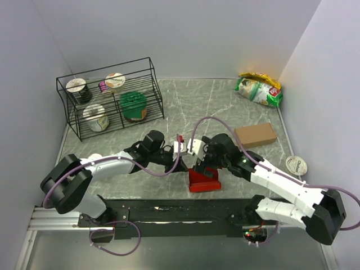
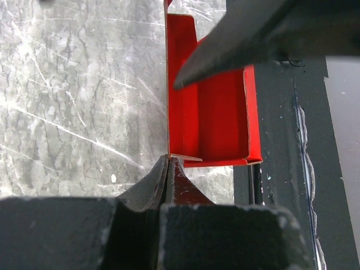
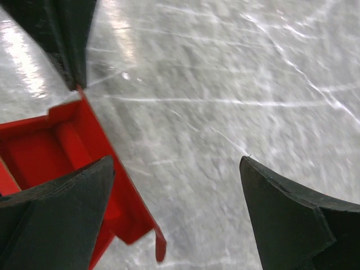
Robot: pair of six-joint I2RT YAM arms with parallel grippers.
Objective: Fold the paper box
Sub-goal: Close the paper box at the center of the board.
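The paper box [image 1: 203, 179] is found above the near edge of the counter [image 1: 185, 107], about in the middle, between the two arms. It is held up in the air near the black strip [image 1: 169, 212] on which the arm bases are bolted. It is seen as a bright red open tray: its walls are raised and its inside is turned upward, with a crease running along the floor. In the right wrist view a small tab is seen sticking out at one corner.

The left claw [image 2: 169, 163] is pressed together, and the end of one box wall is pinched between its fingertips, at the far left corner of the box. The right claw [image 3: 175, 163] is spread wide above the box. One finger [image 3: 62, 214] is held over the red inside and the other finger [image 3: 292, 219] over the bare grey marbled counter beside it. Whether the first finger touches the card cannot be told.

Further out, a brown cardboard box [image 1: 255, 135] is laid to the right, beyond the right arm, and a round white lid [image 1: 296, 165] is seen near the right wall. Two snack bags [image 1: 259, 90] are placed in the far right corner. A black wire rack [image 1: 107, 101] is set at the far left, and four tubs are kept in it, among them a green tub [image 1: 134, 105].
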